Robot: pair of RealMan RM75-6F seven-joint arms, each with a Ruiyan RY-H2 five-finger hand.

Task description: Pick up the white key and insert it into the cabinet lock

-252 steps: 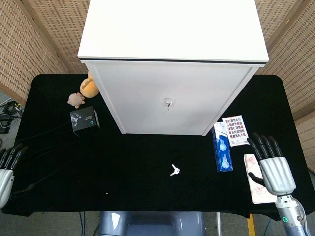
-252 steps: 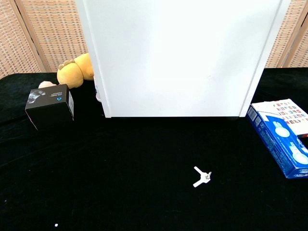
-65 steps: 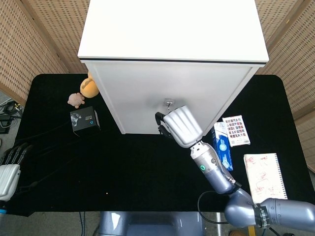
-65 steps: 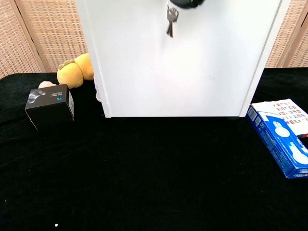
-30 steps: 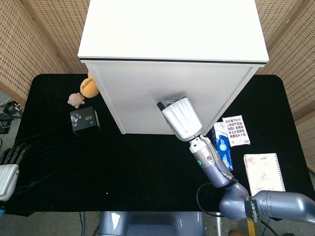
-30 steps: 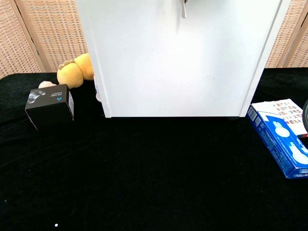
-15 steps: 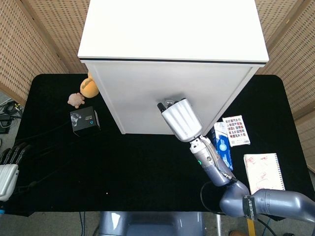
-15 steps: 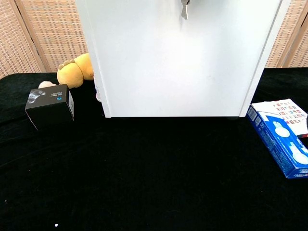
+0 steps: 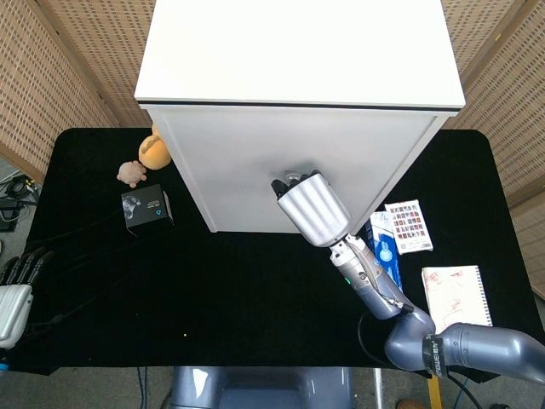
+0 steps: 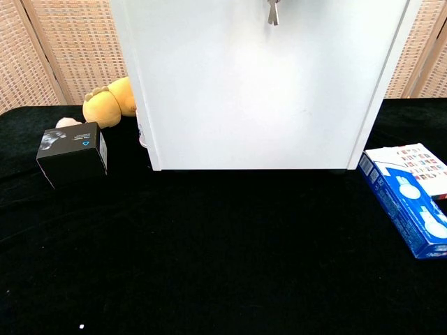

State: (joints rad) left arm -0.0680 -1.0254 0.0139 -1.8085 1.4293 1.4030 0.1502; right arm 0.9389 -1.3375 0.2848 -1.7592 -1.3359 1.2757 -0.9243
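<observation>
Since half a second ago my silver right hand (image 9: pixel 312 209) barely shifted at the white cabinet door (image 9: pixel 255 175); grip hidden, dangling metal key (image 10: pixel 272 12) below suggests insertion underway.

Black cloth table (image 9: pixel 255 281), rounded far corners, near edge cut by grey base (image 9: pixel 255 388) at bottom centre. Woven perforated tan screens (image 9: pixel 51 68) stand behind the far edge and along both sides, folding-panel seams visible in chest view (image 10: pixel 63 49). Grey floor, cables (image 9: pixel 13 192) off left edge. Even, bright light; soft shadows.
</observation>
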